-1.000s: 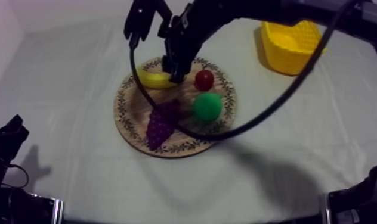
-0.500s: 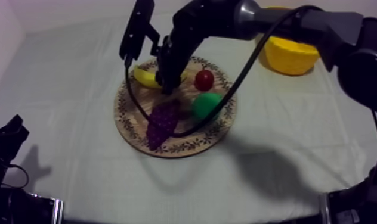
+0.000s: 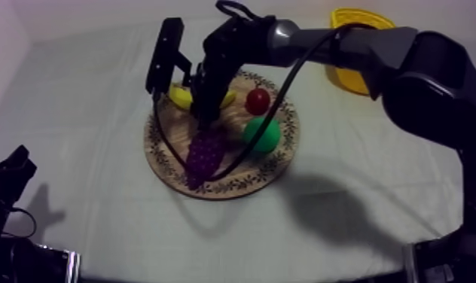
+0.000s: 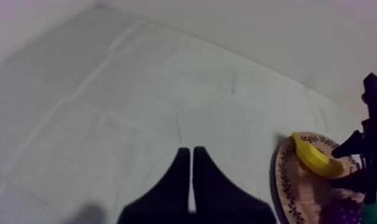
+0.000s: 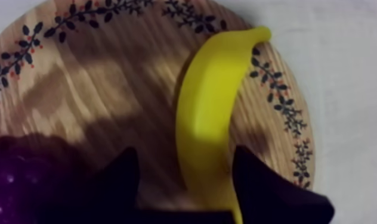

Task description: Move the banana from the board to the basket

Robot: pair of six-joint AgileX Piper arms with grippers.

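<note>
Right gripper (image 5: 185,154), fingers spread wide, straddles the banana (image 5: 209,119) near its middle. One finger lies against or just beside the fruit's outer flank and the other stands off over bare wood, so nothing is clamped yet. The fingers are set across the banana's narrow width, probably because a grip there needs the least closing and keeps the curved body from rolling out. The banana lies flat on the board (image 3: 158,150), close to the patterned rim on the side away from the basket (image 3: 355,13). The grapes (image 3: 205,154) sit just beside the gripper, which may explain the steep approach from above rather than from the side. The red fruit (image 3: 257,100) and pear (image 3: 262,134) occupy the board's other half, apart from the fingers. The right arm enters from the upper right, stretches across the table past the basket, and bends sharply down at the wrist over the board. The basket stands well apart from the board, at the far right. The left gripper (image 4: 191,154), fingers pressed together in a narrow wedge with nothing held, rests low over the cloth at the table's left, apparently parked out of the way.
</note>
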